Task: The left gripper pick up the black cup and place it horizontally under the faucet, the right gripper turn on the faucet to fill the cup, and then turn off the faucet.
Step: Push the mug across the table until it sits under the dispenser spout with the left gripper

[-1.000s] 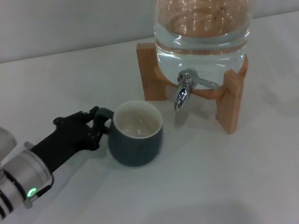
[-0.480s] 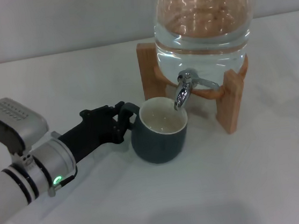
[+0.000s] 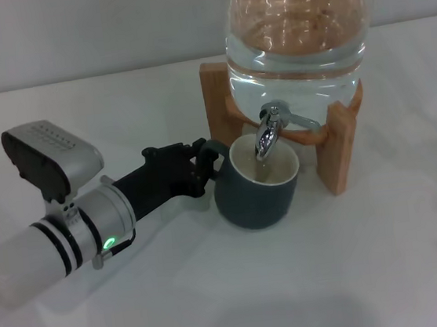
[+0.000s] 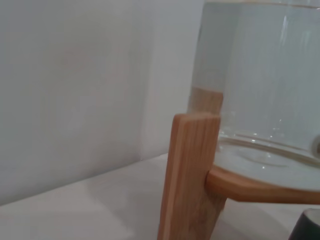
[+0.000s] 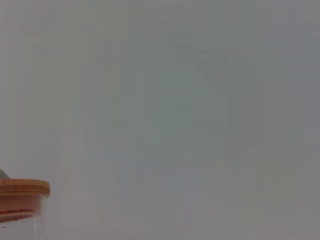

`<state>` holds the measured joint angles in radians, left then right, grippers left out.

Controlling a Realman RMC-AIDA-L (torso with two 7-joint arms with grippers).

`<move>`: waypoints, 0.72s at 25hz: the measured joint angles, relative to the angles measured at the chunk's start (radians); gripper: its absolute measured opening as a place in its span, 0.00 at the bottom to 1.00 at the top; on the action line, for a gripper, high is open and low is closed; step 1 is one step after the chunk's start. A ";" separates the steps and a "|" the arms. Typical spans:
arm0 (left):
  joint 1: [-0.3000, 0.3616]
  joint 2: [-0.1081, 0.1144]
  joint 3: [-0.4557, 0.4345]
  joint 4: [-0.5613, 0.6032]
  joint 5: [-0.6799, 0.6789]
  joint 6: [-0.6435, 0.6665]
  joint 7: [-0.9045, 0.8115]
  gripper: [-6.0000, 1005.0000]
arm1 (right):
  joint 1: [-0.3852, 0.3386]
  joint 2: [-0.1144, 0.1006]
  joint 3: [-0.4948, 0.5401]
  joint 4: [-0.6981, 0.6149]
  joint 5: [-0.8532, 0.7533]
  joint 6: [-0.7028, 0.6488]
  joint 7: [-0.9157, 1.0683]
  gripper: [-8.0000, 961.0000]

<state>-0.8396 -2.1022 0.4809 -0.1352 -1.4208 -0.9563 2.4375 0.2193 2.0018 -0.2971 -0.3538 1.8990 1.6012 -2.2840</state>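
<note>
White tabletop (image 3: 357,274), left claw (image 3: 201,165) clenched on black cup (image 3: 255,195) handle at nine o'clock, cup upright under faucet (image 3: 268,130), right claw unseen.

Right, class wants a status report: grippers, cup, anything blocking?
Left gripper shut on black cup handle. Cup upright on table, mouth under faucet spout. Right gripper out of sight. Nothing blocking.

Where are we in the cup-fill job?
Done: the black cup stands upright on the table with its mouth below the faucet. In hand: the left gripper is clamped on the cup's handle. Left: no water is running, and the right gripper is out of view, so opening, filling and closing remain.
</note>
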 joint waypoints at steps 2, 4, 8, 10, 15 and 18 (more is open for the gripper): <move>-0.018 -0.001 -0.001 -0.005 -0.001 0.009 -0.002 0.17 | 0.000 0.000 0.000 0.000 0.000 0.001 0.000 0.85; -0.024 -0.001 -0.001 -0.008 -0.001 0.013 -0.001 0.17 | 0.000 0.000 -0.001 0.001 0.000 0.001 0.000 0.85; -0.040 -0.001 -0.001 -0.023 0.001 0.037 0.002 0.17 | 0.003 0.000 -0.001 0.002 0.000 -0.001 0.000 0.85; -0.039 -0.002 -0.001 -0.024 0.003 0.041 0.001 0.17 | 0.003 0.000 -0.001 0.002 0.000 -0.002 0.000 0.85; -0.030 -0.002 0.000 -0.033 0.026 0.061 0.001 0.17 | 0.003 0.000 -0.001 0.003 0.000 -0.003 0.000 0.85; -0.029 -0.002 -0.001 -0.037 0.045 0.067 -0.001 0.17 | 0.003 0.000 0.000 0.003 0.000 -0.004 0.000 0.85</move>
<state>-0.8687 -2.1047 0.4801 -0.1719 -1.3754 -0.8894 2.4365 0.2227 2.0017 -0.2976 -0.3512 1.8990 1.5971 -2.2842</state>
